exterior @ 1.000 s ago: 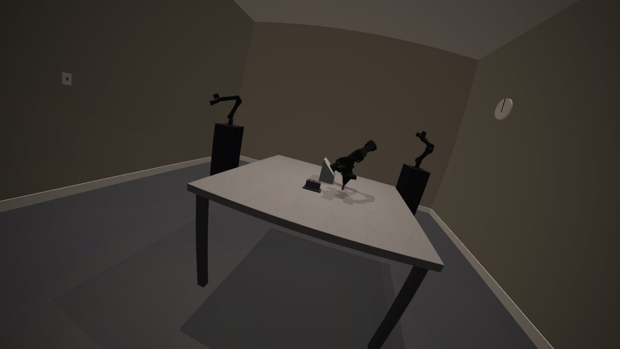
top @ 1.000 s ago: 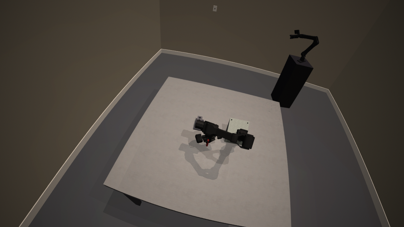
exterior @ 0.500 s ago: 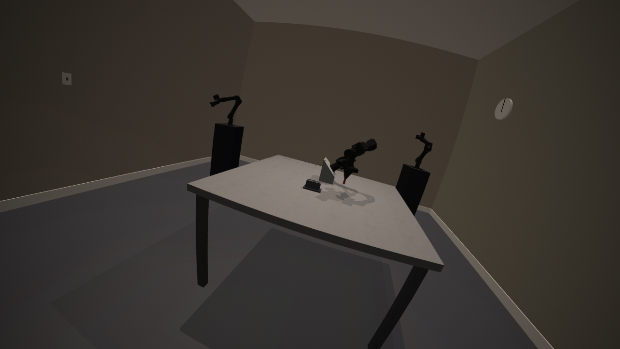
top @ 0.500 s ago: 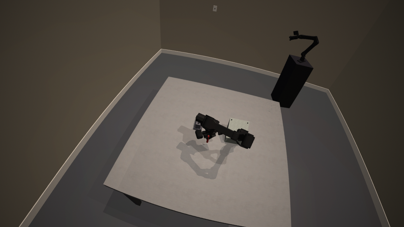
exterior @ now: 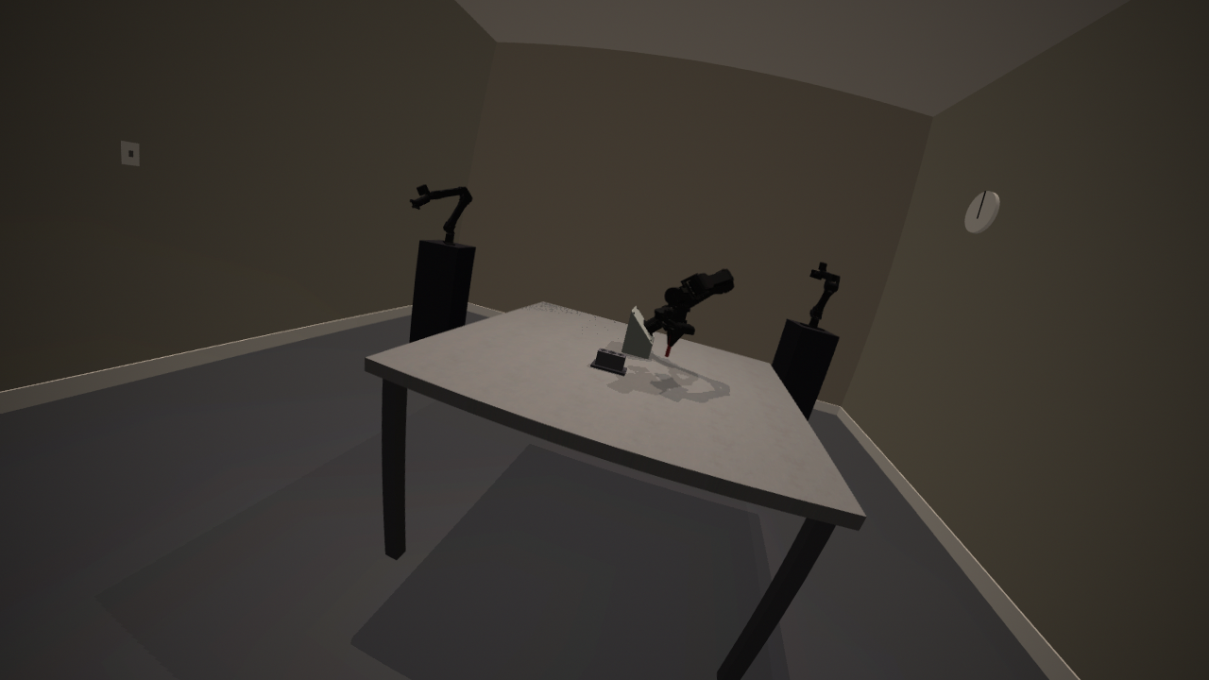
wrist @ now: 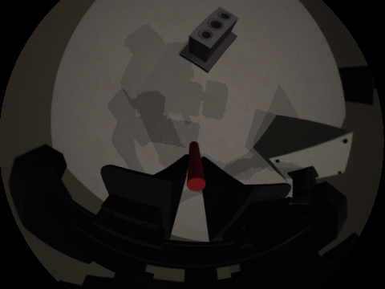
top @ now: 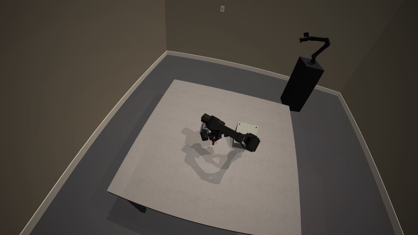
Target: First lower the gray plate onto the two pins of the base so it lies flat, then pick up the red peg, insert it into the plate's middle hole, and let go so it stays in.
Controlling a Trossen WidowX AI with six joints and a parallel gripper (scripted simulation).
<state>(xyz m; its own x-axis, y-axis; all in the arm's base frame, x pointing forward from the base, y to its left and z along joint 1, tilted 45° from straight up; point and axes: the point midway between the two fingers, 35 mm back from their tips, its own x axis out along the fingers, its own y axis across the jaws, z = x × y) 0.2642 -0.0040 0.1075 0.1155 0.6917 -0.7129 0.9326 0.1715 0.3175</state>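
Observation:
My gripper (top: 213,139) (exterior: 669,336) (wrist: 195,159) is shut on the red peg (top: 213,142) (exterior: 668,346) (wrist: 196,163). It holds the peg upright, a little above the table (top: 175,175), with the peg's lower end hanging free below the fingers. The gray plate (wrist: 214,27) (exterior: 608,362) with three holes in a row lies flat on the dark base (wrist: 199,59). In the wrist view the base stands ahead of the gripper and apart from it. In the top view the arm hides most of the base, and only a gray sliver (top: 202,128) shows.
The arm's slanted pale mount (top: 248,129) (exterior: 636,338) (wrist: 316,157) stands on the table just right of the gripper. Black pedestals with camera arms stand off the table, one at the back (top: 300,84) (exterior: 441,287) and one at the side (exterior: 803,359).

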